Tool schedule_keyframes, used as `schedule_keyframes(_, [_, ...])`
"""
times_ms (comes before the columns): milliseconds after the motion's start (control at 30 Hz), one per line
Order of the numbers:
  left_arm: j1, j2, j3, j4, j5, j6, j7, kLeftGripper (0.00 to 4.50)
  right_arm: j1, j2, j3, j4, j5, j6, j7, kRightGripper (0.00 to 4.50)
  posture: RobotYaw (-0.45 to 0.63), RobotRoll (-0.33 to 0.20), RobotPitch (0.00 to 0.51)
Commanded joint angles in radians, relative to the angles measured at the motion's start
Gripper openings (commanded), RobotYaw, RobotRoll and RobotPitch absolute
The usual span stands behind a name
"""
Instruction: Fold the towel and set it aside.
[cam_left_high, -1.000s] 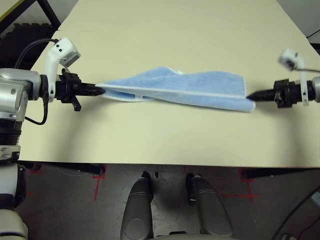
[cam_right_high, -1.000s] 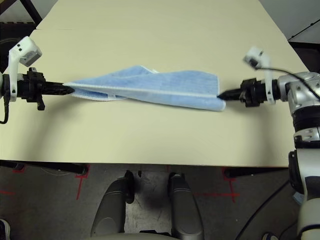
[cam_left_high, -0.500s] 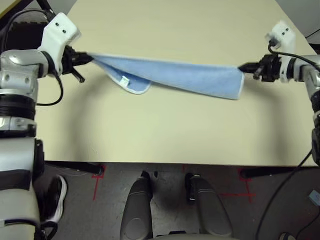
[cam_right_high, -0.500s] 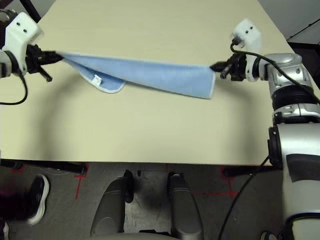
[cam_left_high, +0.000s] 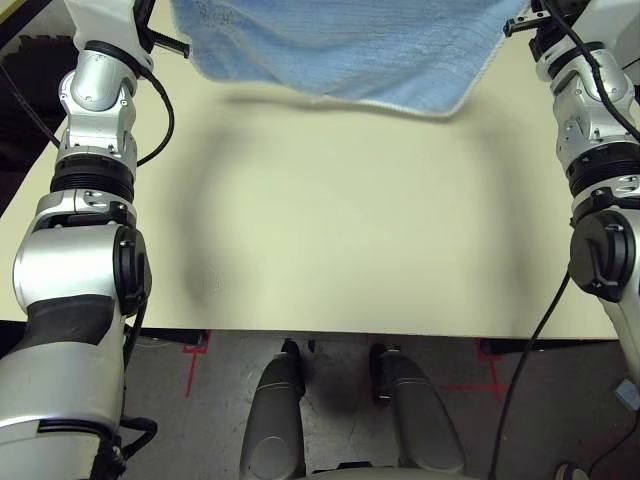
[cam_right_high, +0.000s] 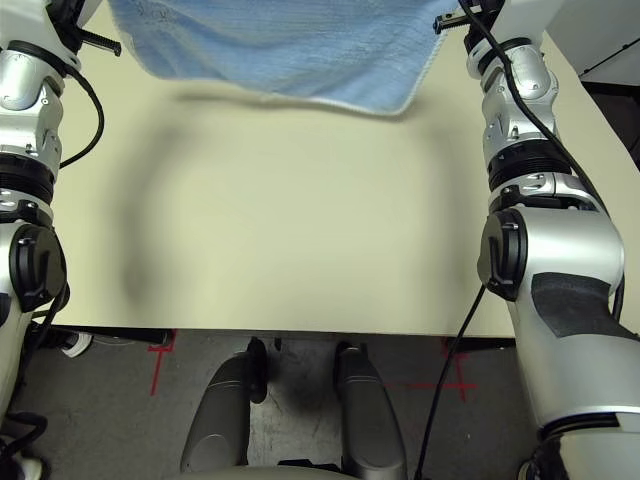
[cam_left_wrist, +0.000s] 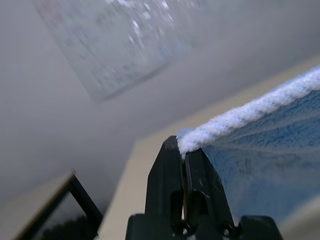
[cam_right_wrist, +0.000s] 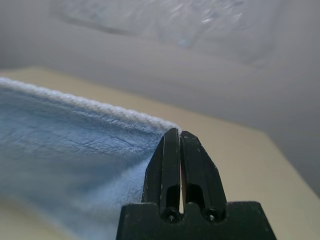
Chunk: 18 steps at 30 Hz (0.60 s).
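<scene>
I am pinching the towel (cam_left_high: 340, 45) by its top corners, my left end effector (cam_left_wrist: 181, 150) and right end effector (cam_right_wrist: 176, 137) each clamping one, and it is hanging spread above the table (cam_left_high: 340, 220).

The right gripper (cam_right_wrist: 180, 134) had its two black fingers (cam_right_wrist: 170, 165) pressed together on a corner of the light blue towel (cam_right_wrist: 70, 145), whose white-edged top stretched away above the beige table (cam_right_wrist: 240, 155).

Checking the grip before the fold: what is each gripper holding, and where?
Left gripper and right gripper each pinch an upper corner of the towel.
</scene>
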Motion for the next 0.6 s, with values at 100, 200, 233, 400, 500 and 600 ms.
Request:
schedule_keyframes(100, [0.110,0.078,-0.089,-0.097,0.036,0.292,-0.374,0.02,0.079,-0.070,0.032,0.010,-0.017,0.063,0.266,0.00,-0.01,0.000,0.253])
schedule_keyframes(200, [0.139,0.125,-0.125,-0.178,0.049,0.422,-0.525,0.02,0.107,-0.102,0.058,0.008,-0.032,0.125,0.403,0.00,-0.01,0.000,0.254])
schedule_keyframes(233, [0.148,0.140,-0.138,-0.199,0.056,0.454,-0.569,0.02,0.113,-0.111,0.067,0.006,-0.037,0.141,0.450,0.00,-0.01,0.000,0.255])
schedule_keyframes(400, [0.186,0.210,-0.192,-0.285,0.059,0.594,-0.808,0.02,0.137,-0.166,0.150,-0.011,-0.091,0.214,0.697,0.00,-0.01,0.000,0.250])
schedule_keyframes(500, [0.205,0.244,-0.224,-0.312,0.068,0.620,-0.922,0.02,0.153,-0.195,0.211,-0.027,-0.133,0.228,0.823,0.00,-0.02,0.000,0.249])
schedule_keyframes(600, [0.222,0.274,-0.260,-0.326,0.083,0.616,-1.031,0.02,0.173,-0.214,0.261,-0.047,-0.163,0.212,0.919,0.00,-0.02,0.000,0.249])
